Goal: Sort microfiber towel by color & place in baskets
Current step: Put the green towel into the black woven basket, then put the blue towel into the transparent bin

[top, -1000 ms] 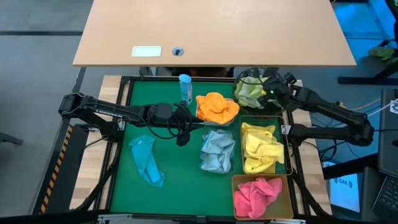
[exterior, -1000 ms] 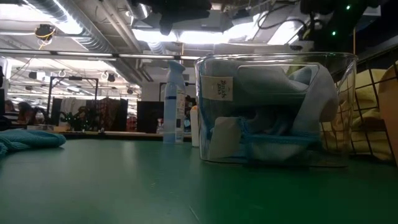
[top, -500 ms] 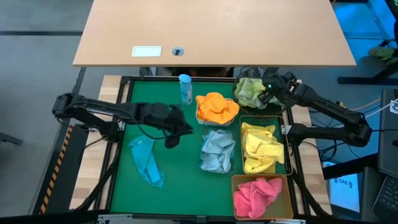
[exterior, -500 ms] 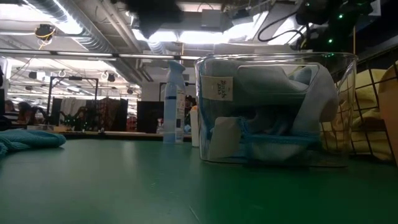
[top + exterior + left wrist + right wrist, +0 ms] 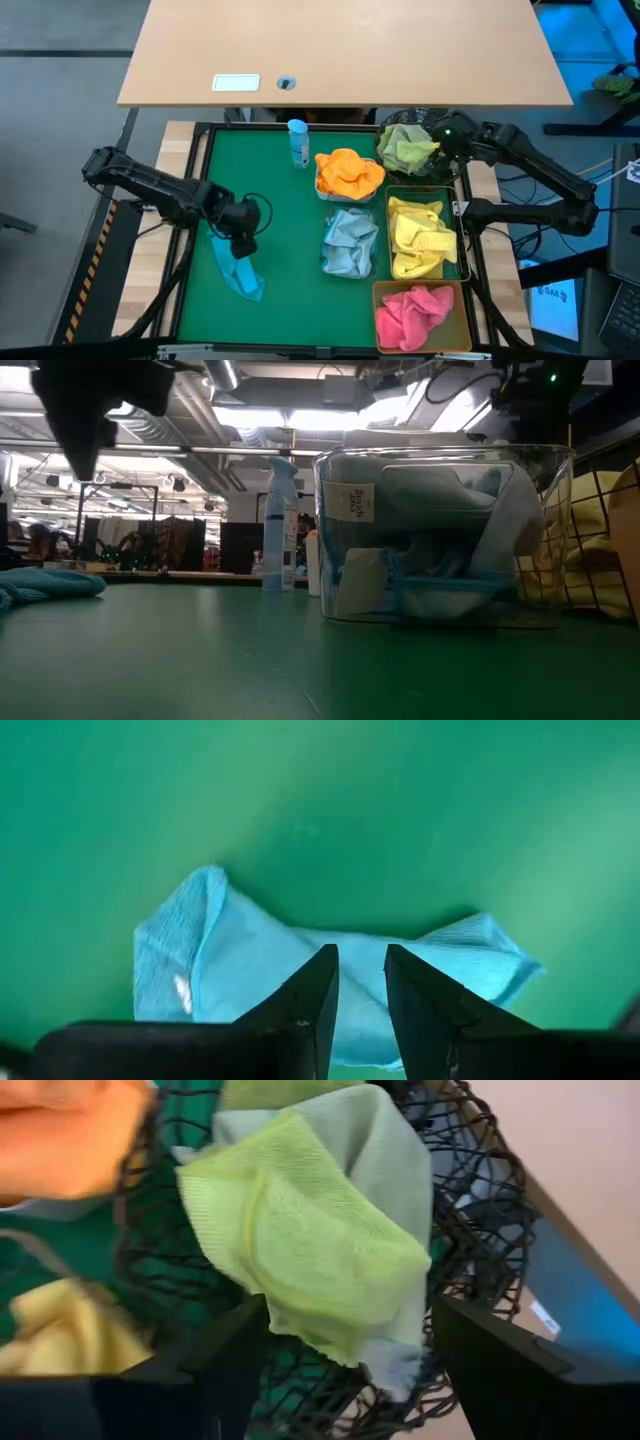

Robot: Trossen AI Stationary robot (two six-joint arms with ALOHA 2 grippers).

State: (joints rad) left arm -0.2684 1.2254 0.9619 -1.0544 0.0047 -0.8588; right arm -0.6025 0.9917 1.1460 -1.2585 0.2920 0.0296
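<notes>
Now the left hand (image 5: pixel 360 982), narrowly parted, has moved over the teal towel (image 5: pixel 237 262); right hand (image 5: pixel 345 1340) spread wide.

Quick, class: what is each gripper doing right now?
Left gripper: open, narrow gap, empty, above the teal towel.
Right gripper: open, empty, over the green towel in the black basket.

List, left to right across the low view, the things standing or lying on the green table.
teal towel → spray bottle → clear tub holding grey-blue towels → wire basket with yellow towels
</notes>
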